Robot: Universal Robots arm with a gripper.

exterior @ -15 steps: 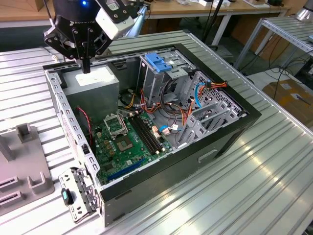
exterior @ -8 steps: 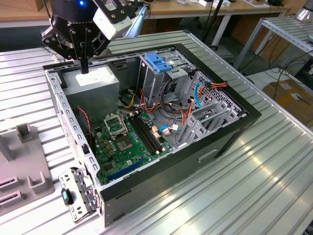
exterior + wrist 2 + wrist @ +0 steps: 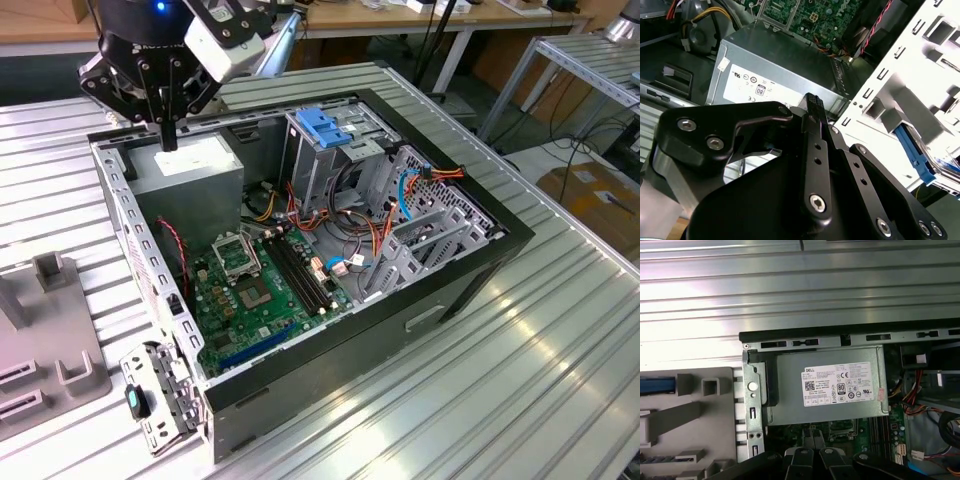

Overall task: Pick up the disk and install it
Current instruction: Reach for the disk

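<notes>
At the exterior view's left, a grey holder sits on the ribbed table outside the computer case, apparently as a parking place for parts awaiting pickup. In the first wrist view, a blue strip in that holder looks like the carrier rail of the disk, though little more of it can be made out. Next comes the case's perforated rear wall. Just inside it, the gripper hangs over the power supply. In the second wrist view the gripper has its fingers clenched together, with nothing between them. The disk therefore lies apart from the gripper, on the far side of the rear wall and untouched. The case lies on its side with the panel off, probably so the motherboard and the metal drive cage, with its blue clips, face upward for access from above.
</notes>
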